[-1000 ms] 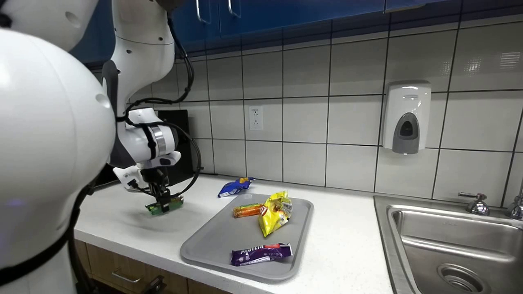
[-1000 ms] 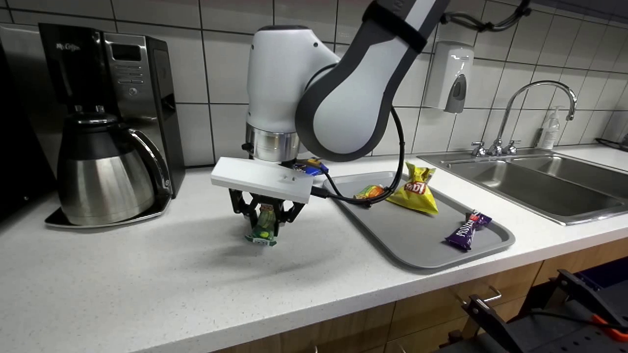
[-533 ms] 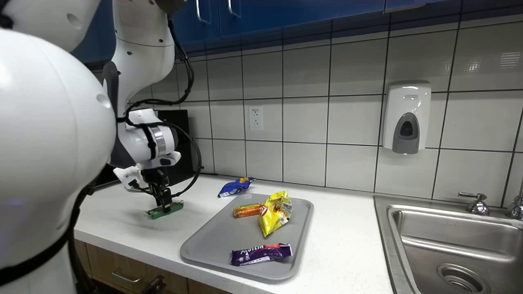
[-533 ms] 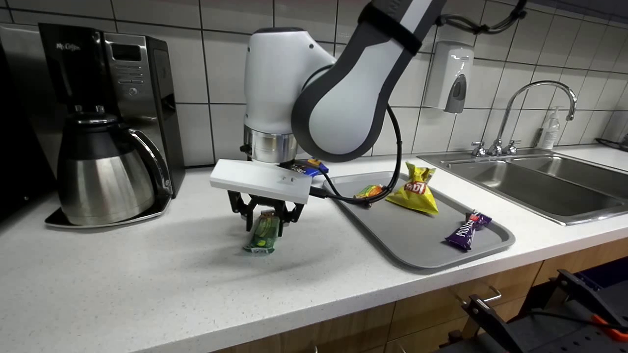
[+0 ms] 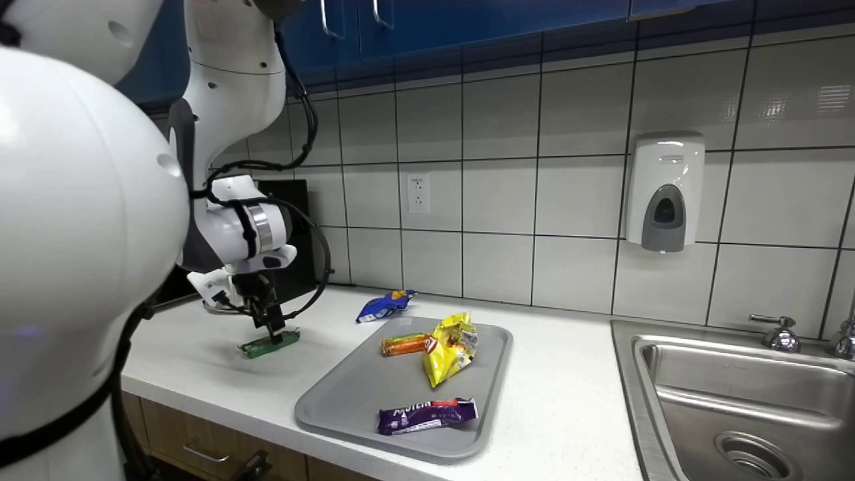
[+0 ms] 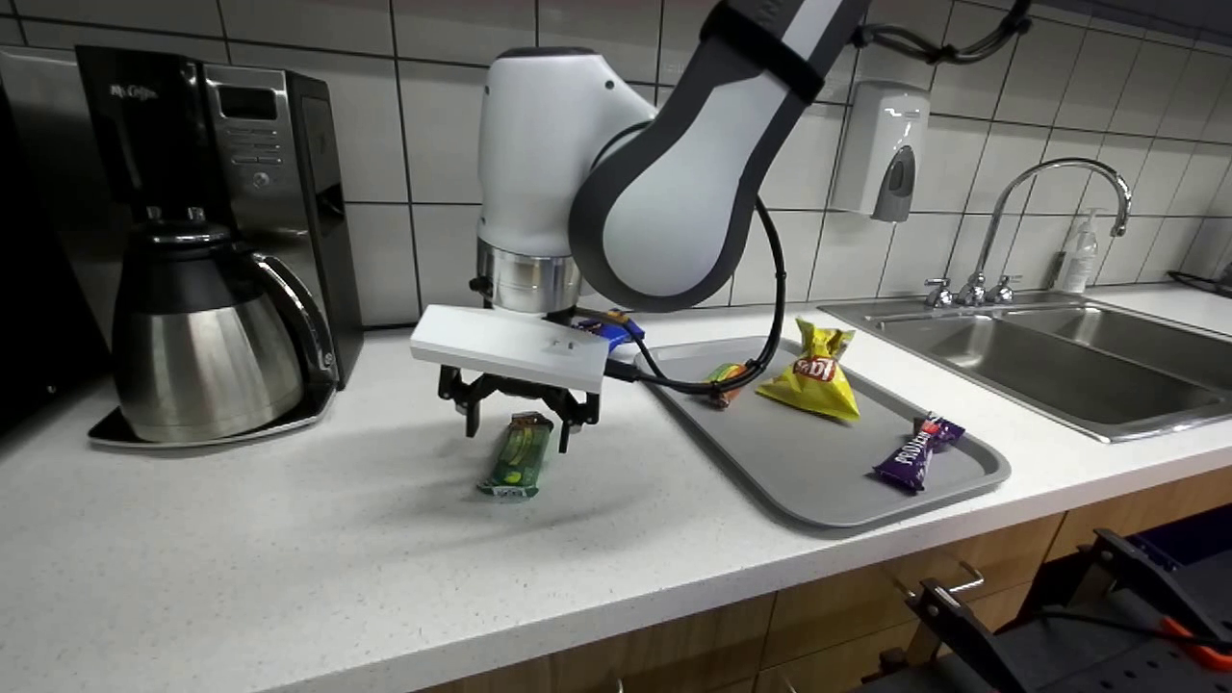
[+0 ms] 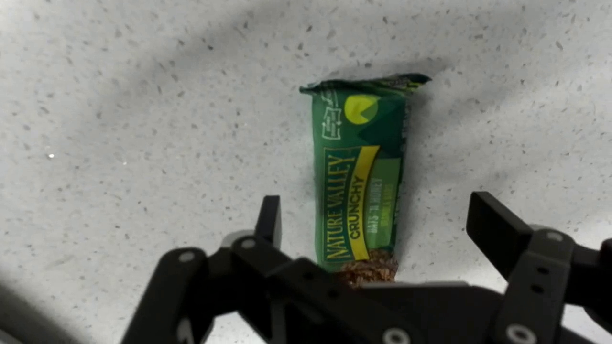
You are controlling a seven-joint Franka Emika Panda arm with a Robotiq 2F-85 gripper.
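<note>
A green Nature Valley granola bar (image 7: pixel 358 177) lies flat on the white speckled counter, its near end hidden behind the gripper body in the wrist view. My gripper (image 7: pixel 375 205) is open wide, one black finger on each side of the bar with a gap to both. In an exterior view the gripper (image 6: pixel 518 438) hovers just above the bar (image 6: pixel 518 460), its fingertips off the counter and nothing held. Another exterior view shows the same green bar (image 5: pixel 270 345) under the gripper (image 5: pixel 274 332), where the fingers overlap and cannot be told apart.
A grey tray (image 5: pixel 347 407) holds a yellow chip bag (image 6: pixel 816 385), an orange-wrapped snack (image 5: pixel 404 344) and a purple protein bar (image 5: pixel 427 416). Behind it lies a blue packet (image 5: pixel 385 306). A coffee maker with steel carafe (image 6: pixel 207 346) stands nearby; a sink (image 6: pixel 1059 371) is farther along.
The gripper was closed on the green bar, which came down onto the counter. Its fingers then spread apart, letting go, and the gripper rose slightly while the bar stayed put.
</note>
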